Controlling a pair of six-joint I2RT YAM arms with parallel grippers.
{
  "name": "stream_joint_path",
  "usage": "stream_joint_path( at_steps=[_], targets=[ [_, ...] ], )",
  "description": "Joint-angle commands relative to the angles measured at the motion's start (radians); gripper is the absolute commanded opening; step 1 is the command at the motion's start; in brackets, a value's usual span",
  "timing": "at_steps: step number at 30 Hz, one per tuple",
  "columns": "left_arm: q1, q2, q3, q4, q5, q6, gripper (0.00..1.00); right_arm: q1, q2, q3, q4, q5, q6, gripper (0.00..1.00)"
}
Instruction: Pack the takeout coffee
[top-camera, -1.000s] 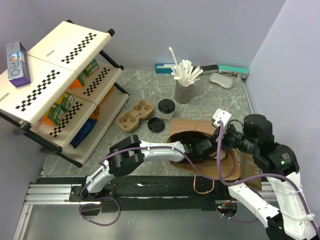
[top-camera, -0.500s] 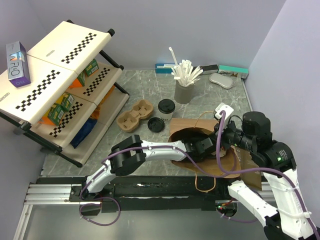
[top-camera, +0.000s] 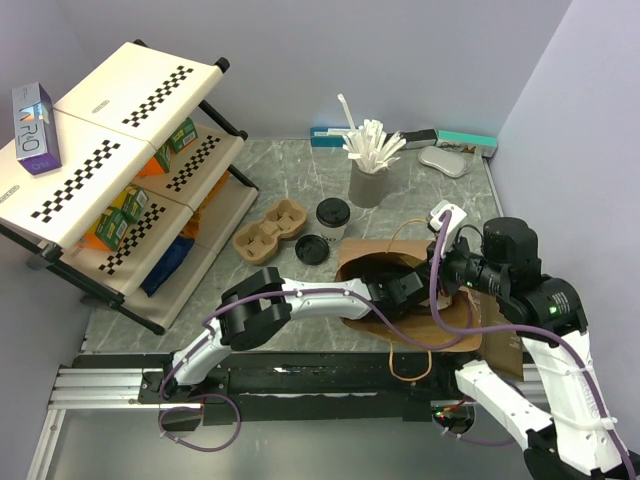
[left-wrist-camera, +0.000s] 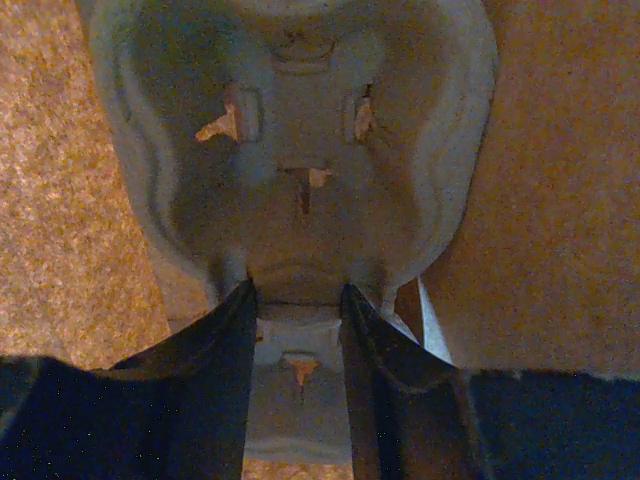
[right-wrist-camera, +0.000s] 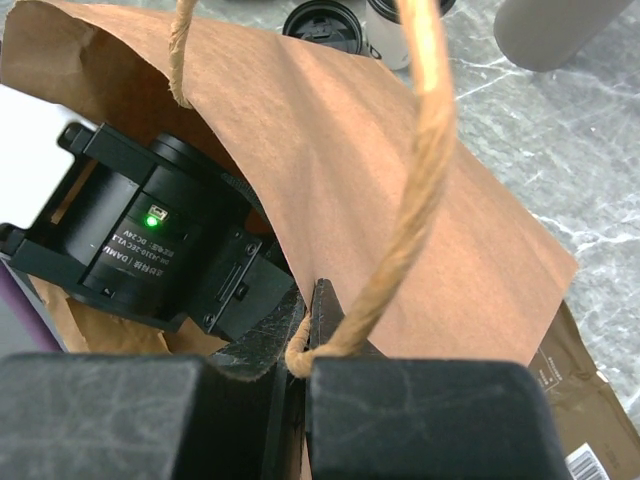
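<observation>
White and tapered, the small paper cup (top-camera: 332, 222) stands upright near the middle of the bench (top-camera: 440, 200), outside any packaging. It has a black lid on, and a second round black plastic lid (top-camera: 312, 249) lies flat just beside it, on the side toward the near edge. A brown pulp cup carrier (top-camera: 270, 232) sits a little further toward the left edge, and a dark grey cup of white sticks (top-camera: 370, 182) stands beyond, nearer the far edge. Toward the near right corner a brown paper bag (top-camera: 375, 250) lies with its mouth facing the left arm. The right end effector (right-wrist-camera: 308, 300) is pinched narrow on the bag's twine handle (right-wrist-camera: 425, 180) at the rim, lifting the upper wall so the mouth gapes. The left end effector (left-wrist-camera: 297, 292) is deep inside the bag, its fingers drawn narrow around a tab of a moulded pulp tray (left-wrist-camera: 300, 180) resting on the paper. The step in hand looks like seating that tray in the bag, so the cup's own packing has not yet begun. Next, the left arm would need to let go and back out without dragging the tray or snagging the paper. It would then have to carry the lidded cup in level while the right arm holds the mouth open.
</observation>
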Motion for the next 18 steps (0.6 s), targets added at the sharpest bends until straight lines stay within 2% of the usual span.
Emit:
stream_joint_path(
  at_steps=[1,2,4,8,18],
  targets=[
    [0.04,-0.028,0.015,0.077,0.003,-0.01,0.14,0.001,-0.003,0.013,-0.038,-0.117,0.054,0.0],
    [0.048,-0.022,0.035,0.067,0.014,-0.014,0.23,0.0,-0.003,0.016,-0.038,-0.12,0.054,0.0],
    [0.056,-0.008,0.053,0.038,0.027,-0.031,0.28,0.001,0.001,0.021,-0.038,-0.12,0.054,0.0],
    [0.06,-0.013,0.058,0.026,0.057,-0.043,0.5,0.001,0.006,0.025,-0.036,-0.118,0.057,0.0],
    [0.062,-0.02,0.069,-0.032,0.093,-0.091,0.8,0.0,0.009,0.018,-0.03,-0.105,0.068,0.0]
  ],
)
